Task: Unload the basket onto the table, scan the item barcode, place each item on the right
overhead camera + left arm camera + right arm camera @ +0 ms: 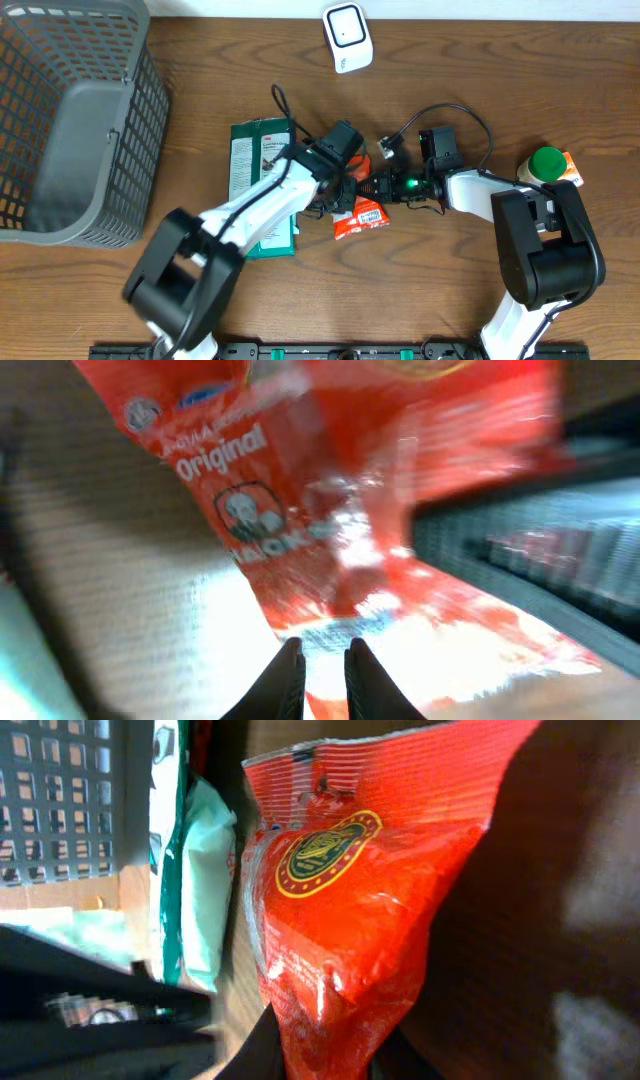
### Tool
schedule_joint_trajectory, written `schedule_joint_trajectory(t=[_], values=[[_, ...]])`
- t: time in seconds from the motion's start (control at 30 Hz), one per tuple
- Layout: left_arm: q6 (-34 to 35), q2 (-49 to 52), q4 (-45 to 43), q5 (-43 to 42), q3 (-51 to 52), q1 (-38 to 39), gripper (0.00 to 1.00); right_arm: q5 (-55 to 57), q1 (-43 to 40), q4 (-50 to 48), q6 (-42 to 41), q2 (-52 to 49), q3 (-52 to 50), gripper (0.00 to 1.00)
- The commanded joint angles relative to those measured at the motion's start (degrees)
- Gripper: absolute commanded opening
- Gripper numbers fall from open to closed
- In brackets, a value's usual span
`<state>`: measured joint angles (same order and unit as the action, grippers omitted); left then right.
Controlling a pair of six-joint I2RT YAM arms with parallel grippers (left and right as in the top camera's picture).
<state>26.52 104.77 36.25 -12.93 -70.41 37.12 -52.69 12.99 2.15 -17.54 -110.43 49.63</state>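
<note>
Red pouch [365,213] mid-table between both arms. Left gripper [327,678] nearly closed, beside pouch, not gripping it; right gripper [322,1055] clamped on opposite end. Barcode unseen. We hold pouch in right gripper only, not tilted toward white device [347,37], likely scanner.

The brown wooden table [450,290] carried a grey mesh basket [150,110] at its far left corner and a white scanner [347,37] near the far edge, well apart from the basket. A flat green packet [250,160] lay near the middle. A green-capped bottle [546,163] stood off to the right, with a black cable [455,107] looping between them.
</note>
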Motion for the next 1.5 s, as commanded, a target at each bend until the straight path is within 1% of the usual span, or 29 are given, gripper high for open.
schedule_joint_trajectory(t=[0.0,0.07,0.1,0.2,0.3,0.37,0.53,0.6,0.67,0.8,0.9,1.0,1.03,1.13,1.33,1.47], values=[[-0.9,-4.3,0.6,-5.5,-0.4,0.0,0.17,-1.3,0.2,1.1,-3.0,0.3,-0.5,0.16],[-0.7,-4.4,0.4,-7.7,-0.4,0.4,0.17,0.0,0.2,1.5,-3.8,0.3,-0.5,0.17],[-0.5,-4.3,0.4,-7.8,-0.2,0.9,0.17,0.8,0.2,1.9,-4.3,0.3,-0.5,0.15],[0.0,-3.1,-0.7,-5.7,0.9,2.9,0.17,4.7,0.2,4.9,-7.6,0.3,-0.5,0.15],[2.4,-1.9,-0.7,-1.5,2.0,4.6,0.17,7.0,0.2,5.7,-8.9,0.3,-0.5,0.14],[3.0,-1.4,-0.7,-0.5,2.7,5.4,0.17,8.5,0.2,6.2,-9.9,0.3,-0.5,0.13],[3.0,-1.0,-0.5,-0.4,4.9,6.7,0.17,11.9,0.2,5.3,-9.8,0.3,-0.5,0.17],[3.4,-1.0,-0.5,1.2,6.2,7.0,0.17,12.2,0.2,4.9,-9.6,0.3,-0.5,0.18],[4.3,-1.0,-0.7,5.2,8.0,7.0,0.17,12.2,0.2,4.7,-9.6,0.3,-0.5,0.25],[4.3,-1.0,-3.5,9.1,10.9,7.0,0.17,12.2,0.2,4.5,-8.1,0.3,-0.5,0.38],[4.7,-1.0,-6.0,9.2,12.7,7.0,0.17,12.1,0.2,4.2,-8.0,0.3,-0.5,0.41],[5.2,-1.0,-9.0,9.2,14.6,7.0,0.17,12.1,0.2,3.6,-6.0,0.3,-0.5,0.44],[5.1,-1.0,-9.4,9.2,14.9,7.0,0.17,12.1,0.2,2.8,-5.2,0.3,-0.5,0.48],[5.1,-1.0,-9.4,9.8,14.9,6.9,0.17,12.1,0.2,1.7,-4.4,0.3,-0.5,0.48],[5.3,-1.0,-8.6,13.7,14.9,6.9,0.17,12.1,-0.7,2.0,-4.0,0.3,-0.5,0.49],[5.6,-1.0,-8.2,15.6,14.9,6.9,0.17,12.1,-2.1,4.0,-4.0,0.3,-0.5,0.47]])
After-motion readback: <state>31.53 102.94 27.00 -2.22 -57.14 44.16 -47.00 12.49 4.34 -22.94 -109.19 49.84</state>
